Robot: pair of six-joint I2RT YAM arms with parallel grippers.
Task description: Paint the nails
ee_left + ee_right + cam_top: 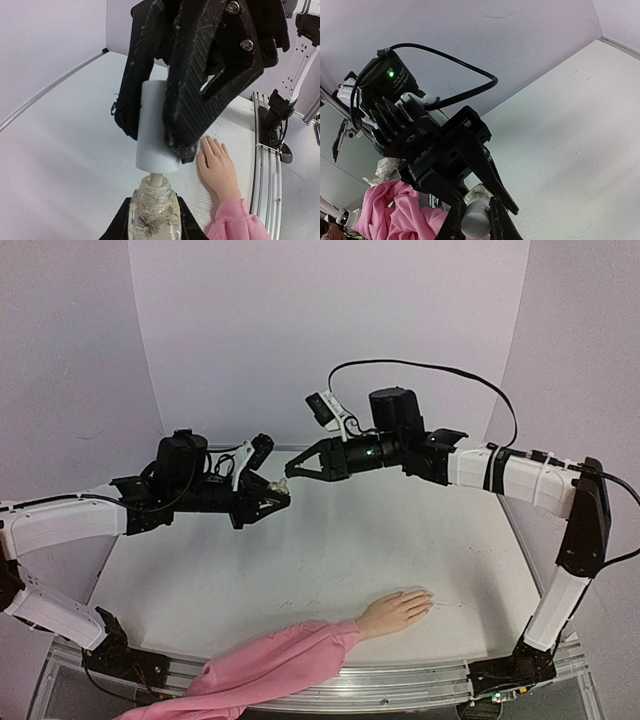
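We are only opening polish: left fingers [119,226] pinching the bottle [152,212], right fingers [192,75] pinching its white cap [155,125], nails [209,141] looking unpainted.

walls [330,320]: pale lilac | table [300,560]: white | aluminium rail [400,680]: near edge

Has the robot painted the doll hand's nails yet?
Not yet. Nothing looks painted: the nails on the mannequin hand look plain peach. The left pincer holds the clear bottle, and the right pincer grips its white cap. The cap sits raised with the bottle's neck showing, so opening seems under way. Left to do: get the cap off, reach the hand, and paint each nail.
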